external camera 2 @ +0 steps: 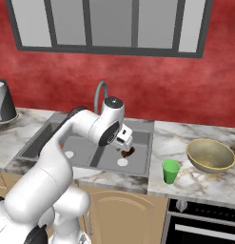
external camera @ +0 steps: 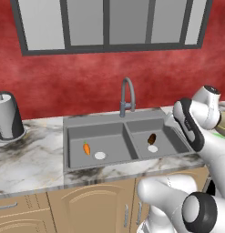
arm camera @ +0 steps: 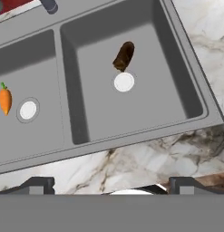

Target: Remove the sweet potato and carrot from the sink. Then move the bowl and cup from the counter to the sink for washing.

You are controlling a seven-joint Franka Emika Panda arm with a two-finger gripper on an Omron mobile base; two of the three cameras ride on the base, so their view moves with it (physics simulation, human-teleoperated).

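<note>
— What's in the sink point(external camera: 96, 123)?

— The carrot point(arm camera: 5, 100) lies in the left basin beside its drain; the sweet potato point(arm camera: 124, 56) touches the right drain.

— Your gripper point(arm camera: 111, 185)?

— Spread wide, holding nothing, above the right basin; my arm hides part of the sink in the right base view.

— Bowl, cup?

— The bowl point(external camera 2: 210, 155) and cup point(external camera 2: 171, 171) stand on the counter point(external camera 2: 195, 183).

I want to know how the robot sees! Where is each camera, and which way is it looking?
Left base view: behind the arm's left, looking forward and down at the sink, carrot and sweet potato; white arm lower right.
Right base view: behind its right, facing the sink, cup and bowl; arm lower left, gripper over the sink.
Hand view: on the hand, looking down into both basins; open fingertips at the bottom.
All three share the sink and sweet potato.
</note>
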